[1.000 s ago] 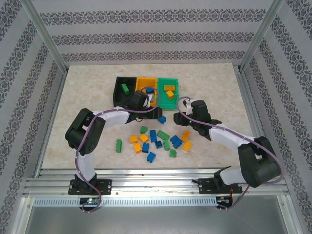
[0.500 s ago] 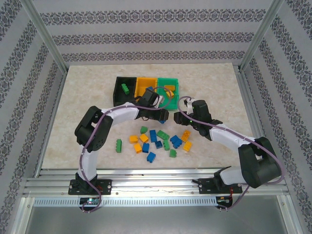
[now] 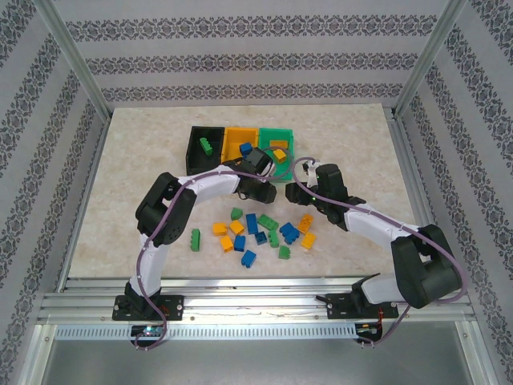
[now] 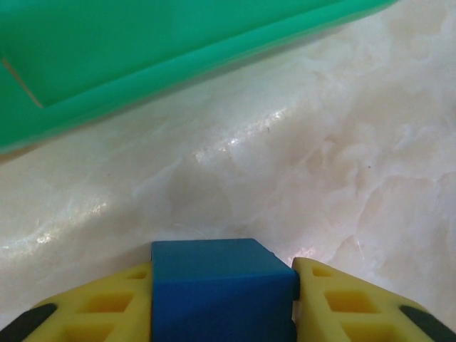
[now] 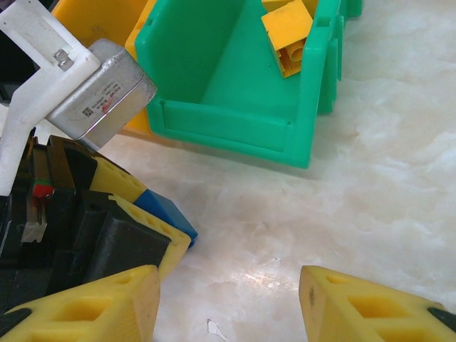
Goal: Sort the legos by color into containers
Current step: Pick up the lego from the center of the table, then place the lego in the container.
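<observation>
The left pincer [image 4: 224,317] is clamped on a blue brick [image 4: 217,274]. The brick sits squarely between its two yellow fingers [image 4: 107,310], low over the marbled table [image 4: 342,164]. Just ahead of this pincer and a little to its left runs the outer wall of the green bin [image 4: 142,78].

The right pincer [image 5: 228,306] has its fingers well apart over bare table, gripping nothing. The left pincer and its blue brick lie just ahead of it on its left, near but not touching. Straight ahead of the right pincer the green bin stands open, with an orange brick [image 5: 288,32] inside toward the far end.

Behind both pincers, toward the arm bases, the loose bricks [image 3: 260,233] lie scattered on the table in green, blue and orange. A lone green brick [image 3: 195,238] lies apart from them, further to the left.

Past the left pincer, joined to the left side of the green bin, is the orange bin [image 3: 232,136], with a second blue brick [image 3: 245,147] in it. Furthest left in the row is the black bin [image 3: 195,152], which has a green brick [image 3: 207,146] inside.
</observation>
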Motion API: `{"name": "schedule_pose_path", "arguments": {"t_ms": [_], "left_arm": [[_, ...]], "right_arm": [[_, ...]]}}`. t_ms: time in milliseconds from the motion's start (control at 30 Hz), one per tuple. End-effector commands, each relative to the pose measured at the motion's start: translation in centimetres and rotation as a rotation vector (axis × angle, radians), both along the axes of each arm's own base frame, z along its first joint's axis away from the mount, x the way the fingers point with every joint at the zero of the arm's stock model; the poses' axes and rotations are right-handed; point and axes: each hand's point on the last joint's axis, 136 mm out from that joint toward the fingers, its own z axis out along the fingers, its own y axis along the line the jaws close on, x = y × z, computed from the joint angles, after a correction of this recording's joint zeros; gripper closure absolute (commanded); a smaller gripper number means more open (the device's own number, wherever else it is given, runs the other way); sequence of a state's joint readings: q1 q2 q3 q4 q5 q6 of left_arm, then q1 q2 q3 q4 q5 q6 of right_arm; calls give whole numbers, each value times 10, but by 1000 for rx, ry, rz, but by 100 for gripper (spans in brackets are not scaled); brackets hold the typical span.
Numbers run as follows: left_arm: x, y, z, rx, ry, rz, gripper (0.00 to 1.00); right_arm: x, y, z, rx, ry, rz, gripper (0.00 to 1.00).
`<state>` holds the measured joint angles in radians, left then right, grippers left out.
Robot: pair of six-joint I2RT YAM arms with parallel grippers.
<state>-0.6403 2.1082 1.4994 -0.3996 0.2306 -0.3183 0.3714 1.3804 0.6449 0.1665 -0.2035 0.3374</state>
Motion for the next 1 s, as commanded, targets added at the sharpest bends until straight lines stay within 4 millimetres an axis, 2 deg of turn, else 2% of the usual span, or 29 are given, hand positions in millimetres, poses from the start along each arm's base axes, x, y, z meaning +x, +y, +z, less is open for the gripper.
{"name": "schedule_pose_path", "arguments": {"t_ms": [0,233,400,533,633,800,900,967], "left_arm": [[-5,2,5,12,0,-1,63],[0,8,30,-97,-78,73,64],[4,22,63,-197,-199,158,63],[10,39,89,-180,-284,204,62],[22,53,104,-163,-343,228,59],[55,82,114,-193,-297,282,58],[73,87,119,-195,-295,292,58],[83,84,121,-197,-298,267,54]], "right_arm": [[1,-1,-1,19,0,-2,45],[0,0,2,31,-4,1,45],[0,-1,2,37,-2,-2,45],[0,2,-1,45,7,4,45],[1,4,2,56,4,9,45],[-1,2,4,62,-3,4,45],[0,3,4,65,-1,6,45],[0,3,3,65,1,6,45]]}}
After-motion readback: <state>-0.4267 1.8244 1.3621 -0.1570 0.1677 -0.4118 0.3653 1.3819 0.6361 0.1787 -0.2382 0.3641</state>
